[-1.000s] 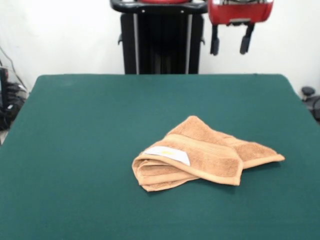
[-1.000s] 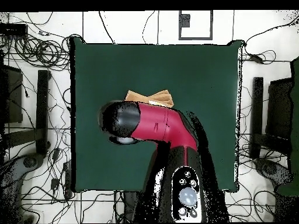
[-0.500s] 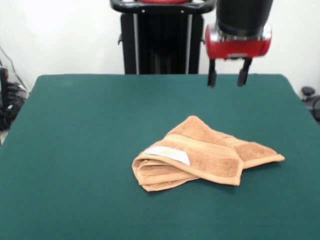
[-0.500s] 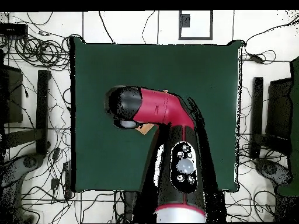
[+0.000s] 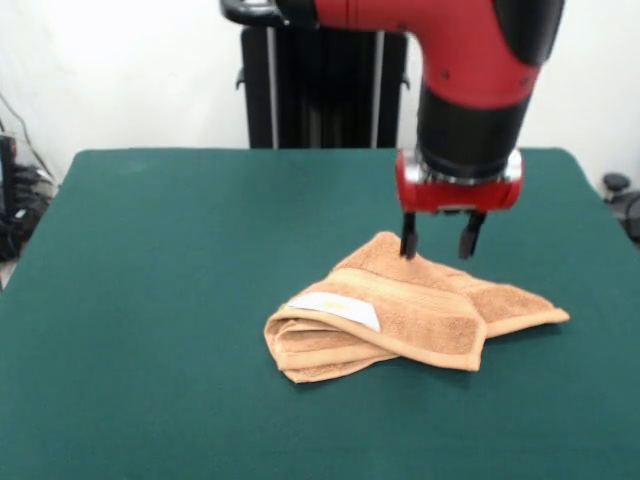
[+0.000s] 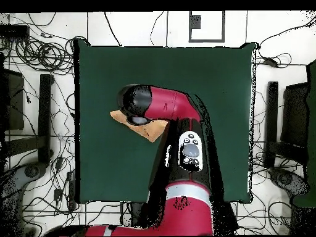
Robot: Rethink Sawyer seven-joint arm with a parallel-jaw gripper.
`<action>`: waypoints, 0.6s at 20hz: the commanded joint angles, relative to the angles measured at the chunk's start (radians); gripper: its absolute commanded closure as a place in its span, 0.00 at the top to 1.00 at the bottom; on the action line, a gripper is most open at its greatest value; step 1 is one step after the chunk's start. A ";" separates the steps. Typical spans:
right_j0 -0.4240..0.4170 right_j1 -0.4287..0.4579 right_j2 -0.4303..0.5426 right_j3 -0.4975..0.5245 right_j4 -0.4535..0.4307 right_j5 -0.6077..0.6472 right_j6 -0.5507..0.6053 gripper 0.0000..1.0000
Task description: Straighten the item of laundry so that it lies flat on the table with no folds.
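Note:
The item of laundry (image 5: pixel 420 310) is a tan-orange towel lying folded and bunched on the green table (image 5: pixel 150 280), a little right of the middle in the front view. Its white label (image 5: pixel 335 309) faces up on the left fold. My gripper (image 5: pixel 437 243) hangs open high above the towel, nothing between its fingers. The left fingertip (image 5: pixel 408 246) only lines up with the edge of the towel's far peak in the front view; it is well above the towel. In the overhead view the red arm (image 6: pixel 163 105) covers most of the towel (image 6: pixel 152 129), and only two of its corners show on the table (image 6: pixel 99 68).
Cables and black stands (image 6: pixel 43 111) lie on the floor around the table in the overhead view. A dark object (image 5: pixel 618 185) sits beyond the table's right edge in the front view.
The arm has swung out over the table and the gripper has come down from the top of the picture but is still high above the towel. The towel has not moved.

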 commanded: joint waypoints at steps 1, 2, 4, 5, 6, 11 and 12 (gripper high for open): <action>0.000 0.120 0.026 -0.116 0.015 -0.052 0.220 1.00; -0.006 0.130 0.031 -0.131 0.017 -0.042 0.209 1.00; -0.014 0.148 0.040 -0.152 0.021 -0.043 0.196 1.00; -0.018 0.156 0.045 -0.155 0.022 -0.047 0.192 1.00; -0.018 0.163 0.044 -0.157 0.021 -0.058 0.194 1.00; 0.003 0.164 0.032 -0.127 0.018 -0.120 0.227 1.00; 0.010 0.169 0.029 -0.127 0.018 -0.129 0.236 1.00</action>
